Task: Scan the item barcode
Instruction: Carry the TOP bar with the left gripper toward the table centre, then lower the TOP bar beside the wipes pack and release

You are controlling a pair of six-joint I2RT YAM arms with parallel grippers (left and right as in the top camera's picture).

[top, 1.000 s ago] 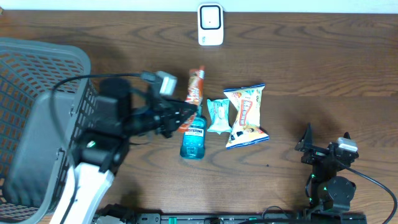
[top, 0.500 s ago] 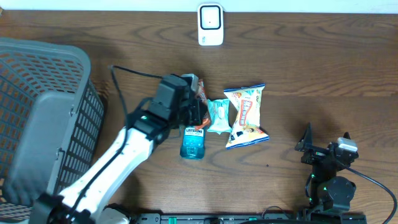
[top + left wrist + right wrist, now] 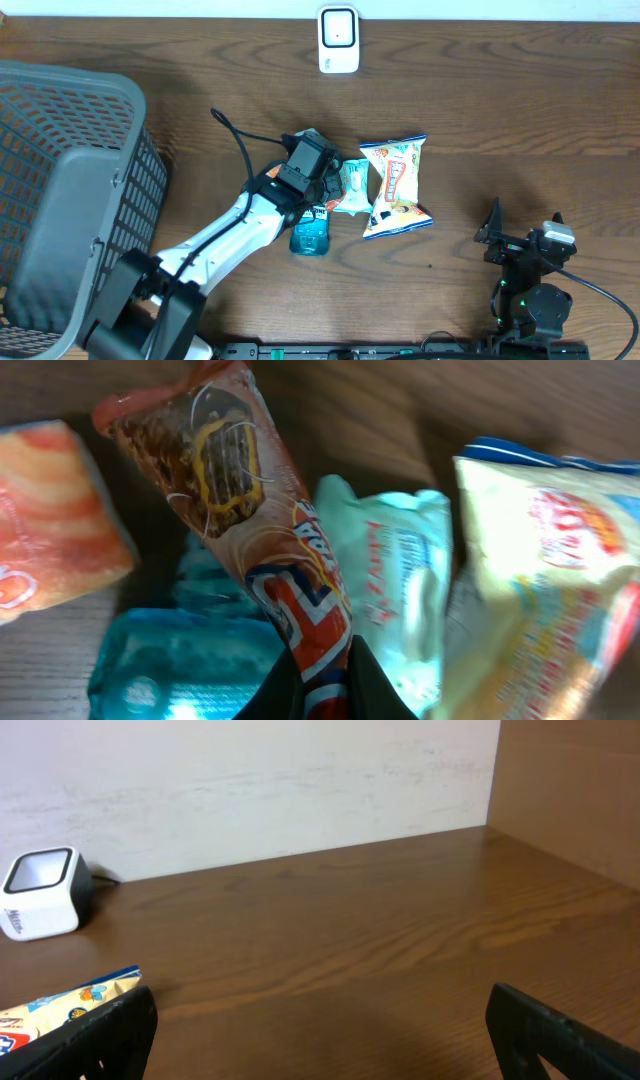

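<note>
The white barcode scanner [image 3: 339, 40] stands at the table's far edge and also shows in the right wrist view [image 3: 40, 892]. My left gripper [image 3: 322, 670] is shut on the end of a brown cookie packet [image 3: 235, 490], which hangs over the other items. From overhead the left gripper [image 3: 322, 192] sits among the items and its wrist hides most of the packet. My right gripper [image 3: 320, 1020] rests open and empty at the near right [image 3: 525, 235].
A blue mouthwash bottle [image 3: 311, 232] lies under the left gripper, with a teal pouch [image 3: 352, 186] and a yellow chips bag [image 3: 396, 188] to its right. An orange-pink pack [image 3: 50, 520] lies beside them. A grey mesh basket [image 3: 60, 200] fills the left side.
My left arm has come down lower over the items. The right arm has not moved.
</note>
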